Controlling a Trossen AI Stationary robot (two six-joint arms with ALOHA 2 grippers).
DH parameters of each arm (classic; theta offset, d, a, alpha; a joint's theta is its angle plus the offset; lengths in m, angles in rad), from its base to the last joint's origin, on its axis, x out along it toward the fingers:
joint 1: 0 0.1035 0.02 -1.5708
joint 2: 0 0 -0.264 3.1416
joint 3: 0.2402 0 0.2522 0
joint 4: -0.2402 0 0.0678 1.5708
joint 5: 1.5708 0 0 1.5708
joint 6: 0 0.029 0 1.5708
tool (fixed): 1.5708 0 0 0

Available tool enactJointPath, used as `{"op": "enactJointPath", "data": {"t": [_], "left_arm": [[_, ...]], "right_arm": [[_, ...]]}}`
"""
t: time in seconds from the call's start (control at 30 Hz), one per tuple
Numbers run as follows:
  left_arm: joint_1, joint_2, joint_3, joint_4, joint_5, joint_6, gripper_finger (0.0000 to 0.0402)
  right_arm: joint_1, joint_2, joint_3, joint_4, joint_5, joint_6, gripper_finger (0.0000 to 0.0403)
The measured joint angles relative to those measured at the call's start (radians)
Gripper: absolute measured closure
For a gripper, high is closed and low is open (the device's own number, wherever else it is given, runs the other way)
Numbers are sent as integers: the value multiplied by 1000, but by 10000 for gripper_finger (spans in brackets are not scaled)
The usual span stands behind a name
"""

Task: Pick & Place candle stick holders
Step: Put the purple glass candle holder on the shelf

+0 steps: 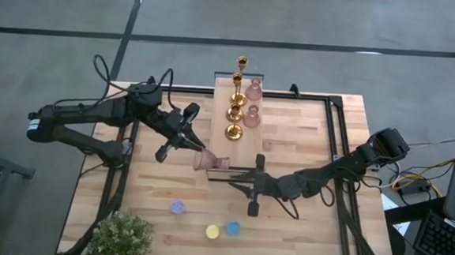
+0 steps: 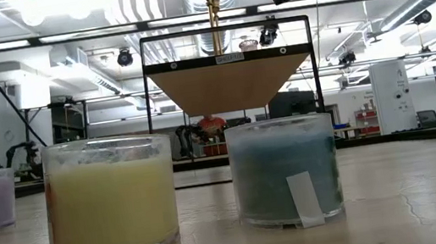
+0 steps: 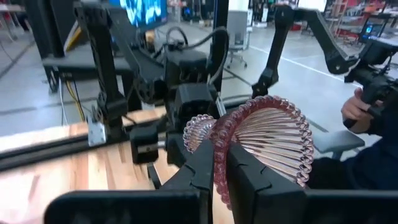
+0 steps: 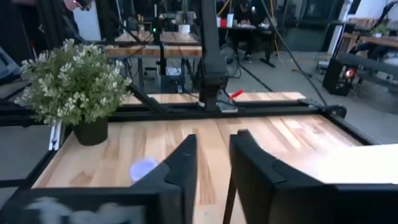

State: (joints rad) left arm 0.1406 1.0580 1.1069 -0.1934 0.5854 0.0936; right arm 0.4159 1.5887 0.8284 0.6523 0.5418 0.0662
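Observation:
My left gripper (image 1: 197, 151) is shut on a pink ribbed vase-like holder (image 1: 210, 162) over the middle of the table. My right gripper (image 1: 236, 175) is open and empty just to the right of that holder, with nothing between its fingers (image 4: 211, 171). Gold thin-stemmed holders (image 1: 235, 110) and two more pink holders (image 1: 252, 115) stand on the long light-wood block (image 1: 221, 135) at the far side. The purple cup (image 1: 177, 207), yellow cup (image 1: 213, 232) and blue cup (image 1: 232, 227) stand near the front edge. My left gripper pinches the curved ribbed edge of the pink holder (image 3: 219, 163) between its two fingers (image 3: 199, 171). The fingers come slanting from the table's far left. The holder lies tipped on its side past the fingertips, its wide ribbed part (image 3: 270, 137) beyond them. It seems raised off the table.
A green leafy plant (image 1: 122, 236) stands at the near left corner. A black frame rail (image 1: 333, 142) runs along the table's right side. In the low view the yellow cup (image 2: 109, 201) and blue cup (image 2: 285, 172) stand close. A person's hand (image 3: 357, 109) shows beyond the table.

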Motion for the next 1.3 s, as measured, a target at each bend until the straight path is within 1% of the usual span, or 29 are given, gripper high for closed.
{"op": "enactJointPath", "data": {"t": [0.17,0.27,0.37,0.43,0.53,0.67,0.9,1.0,1.07,1.2,1.3], "left_arm": [[-5,0,0,88,-1,-10,377],[-6,0,0,161,-1,-10,377],[-6,0,-1,233,-1,-9,377],[-7,0,-6,295,-1,-9,377],[-7,0,-19,390,-1,-9,377],[-8,7,-31,478,-1,-9,377],[-15,58,-33,525,-40,15,377],[-23,85,-33,594,-73,20,377],[-26,100,-33,645,-89,31,377],[-33,136,-33,726,-91,35,377],[-45,165,-33,788,-103,45,377]], "right_arm": [[-21,0,0,45,4,-17,256],[-41,0,0,126,-8,-64,230],[-61,0,0,242,-96,-120,211],[-76,0,0,309,-166,-127,204],[-102,0,0,376,-233,-129,199],[-128,0,0,468,-261,-162,197],[-155,0,3,640,-366,-206,197],[-160,0,15,654,-375,-209,197],[-168,0,21,668,-405,-200,197],[-180,0,43,705,-463,-190,197],[-180,0,65,721,-467,-195,197]]}}
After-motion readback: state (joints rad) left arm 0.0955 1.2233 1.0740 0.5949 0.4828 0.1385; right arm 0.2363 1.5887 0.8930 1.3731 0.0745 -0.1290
